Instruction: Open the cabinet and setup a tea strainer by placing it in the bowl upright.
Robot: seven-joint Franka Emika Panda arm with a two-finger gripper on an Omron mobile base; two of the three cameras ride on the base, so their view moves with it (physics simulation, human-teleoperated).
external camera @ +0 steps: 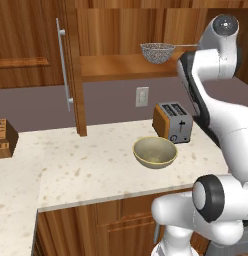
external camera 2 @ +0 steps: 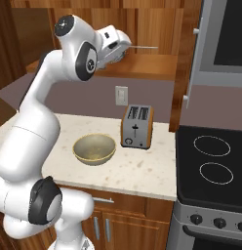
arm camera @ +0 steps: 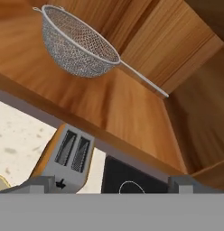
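Inside the open cabinet (external camera: pixel 121 30), the tea strainer (external camera: pixel 157 52) sits bowl-down on the lower wooden shelf (external camera: pixel 123 67), its thin wire handle (arm camera: pixel 143 79) running out toward the cabinet's inner corner. From the hand view the strainer (arm camera: pixel 80 45) lies ahead of the pincer (arm camera: pixel 113 184) and apart from it, with bare shelf between them. The pincer's fingers (arm camera: pixel 39 184) stand wide and hold nothing. The shelf's front edge crosses the view between the pincer and the strainer. Below the pincer, on the speckled cream counter (external camera: pixel 91 165), stands a toaster (external camera: pixel 172 122) with an orange-brown body, grey front panel and two slots; a small dark lever mark shows on its face, but no brand or lettering can be read. Farther below and toward the robot's base rests the bowl (external camera: pixel 155 152), upright, beside the toaster without touching it. A white wall outlet (external camera: pixel 142 96) sits on the grey backsplash under the shelf. The opened cabinet door (external camera: pixel 31 55), with its long silver bar handle (external camera: pixel 64 65), hangs well off to the pincer's left. A black stovetop (external camera 2: pixel 213 166) with ring markings lies to the right of the toaster. A wooden knife block (external camera: pixel 3 137) stands at the far left counter edge.
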